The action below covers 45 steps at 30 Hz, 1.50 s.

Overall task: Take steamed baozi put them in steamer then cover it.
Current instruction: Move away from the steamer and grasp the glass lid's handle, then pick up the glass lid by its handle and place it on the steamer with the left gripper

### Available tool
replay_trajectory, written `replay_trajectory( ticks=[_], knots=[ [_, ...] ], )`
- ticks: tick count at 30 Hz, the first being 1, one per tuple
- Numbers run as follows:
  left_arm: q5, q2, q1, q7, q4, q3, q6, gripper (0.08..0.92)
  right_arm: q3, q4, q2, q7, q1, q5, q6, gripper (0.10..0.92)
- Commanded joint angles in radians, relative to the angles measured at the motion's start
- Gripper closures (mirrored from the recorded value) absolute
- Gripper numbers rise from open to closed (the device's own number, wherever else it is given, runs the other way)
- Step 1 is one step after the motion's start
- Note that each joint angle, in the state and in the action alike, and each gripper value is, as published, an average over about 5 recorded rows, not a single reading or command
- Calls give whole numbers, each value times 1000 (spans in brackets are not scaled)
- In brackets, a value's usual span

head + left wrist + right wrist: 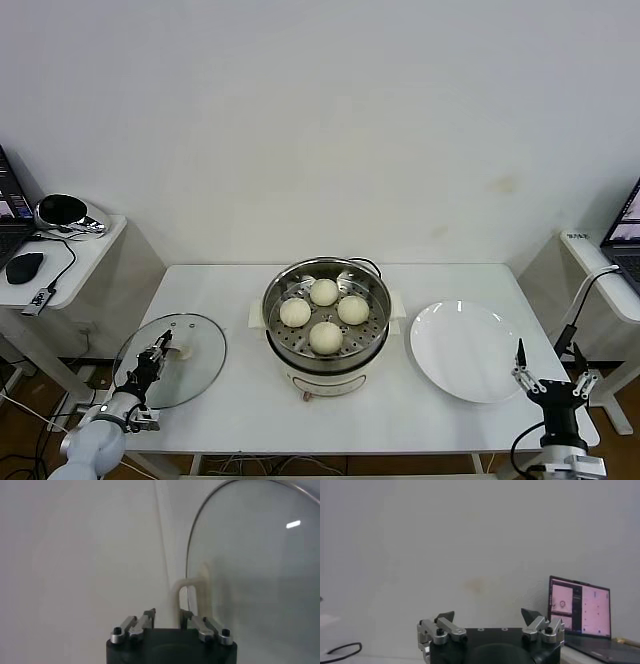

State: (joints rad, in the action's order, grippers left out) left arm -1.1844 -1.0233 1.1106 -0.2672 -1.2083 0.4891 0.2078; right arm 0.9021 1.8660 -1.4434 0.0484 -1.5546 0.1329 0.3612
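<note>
**Lid grip at the handle's end: the risk is a slip or a swing**

The left gripper is drawing its fingers in on the cream-white bar handle of the cover, which lies flat at the near left of the table. In the left wrist view the handle stands just beyond the fingertips and a little off toward one finger, not centred between them, so the hold may be shallow or lopsided. Whether the pads will truly pinch the bar I cannot tell for certain; they are still closing, not yet clenched on it.

What could go wrong: a shallow pinch on a smooth bar could let the glass lid tip or slide out once lifted, and a lid hanging from one end of its handle would swing. A tilted lid carried right could catch the rim of the steamer or knock its near edge against the table.

The left arm reaches in low from the near left corner, its forearm angled up toward the lid's centre, wrist almost level with the glass.

All four steamed baozi already sit on the perforated tray inside the steamer at the table's middle. The white plate to the right is bare. The right gripper waits near the right edge with its fingers spread wide, holding nothing.
</note>
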Motion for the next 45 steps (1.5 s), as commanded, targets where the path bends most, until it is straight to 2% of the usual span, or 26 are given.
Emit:
replay_trajectory(
  ticks=[1, 3, 6, 12, 17, 24, 28, 31, 35, 38, 45],
  knots=[
    [93, 9, 36, -2, -69, 27, 9, 804, -13, 1, 1, 2, -2, -3, 2, 203],
    [121, 19, 68, 3, -138, 41, -5, 849, -14, 5, 3, 2, -5, -3, 2, 203],
    [179, 43, 137, 12, -271, 59, -85, 869, -15, 13, 6, 4, -10, -3, 2, 203],
    [273, 79, 310, 12, -566, 94, -409, 869, -25, 15, 10, 7, -13, -13, 2, 203],
    [270, 85, 358, 99, -746, 109, -608, 869, -43, 18, 7, 3, -11, -34, 12, 203],
    [256, 137, 245, 272, -907, 52, -766, 869, -58, 13, -2, -6, -10, -84, 34, 203],
    [245, 172, 106, 320, -904, -93, -803, 869, -65, 2, -27, -22, -1, -126, 58, 203],
    [232, 172, -10, 351, -894, -242, -846, 869, -68, -5, -47, -31, 5, -169, 70, 203],
    [136, 120, -161, 431, -875, -428, -921, 869, -73, -11, -63, -42, 9, -192, 72, 203],
    [5, 33, -249, 513, -852, -531, -956, 869, -79, -13, -75, -51, 14, -214, 80, 203],
    [-227, -170, -324, 674, -783, -645, -976, 869, -101, -19, -87, -65, 23, -251, 86, 203]
  ],
)
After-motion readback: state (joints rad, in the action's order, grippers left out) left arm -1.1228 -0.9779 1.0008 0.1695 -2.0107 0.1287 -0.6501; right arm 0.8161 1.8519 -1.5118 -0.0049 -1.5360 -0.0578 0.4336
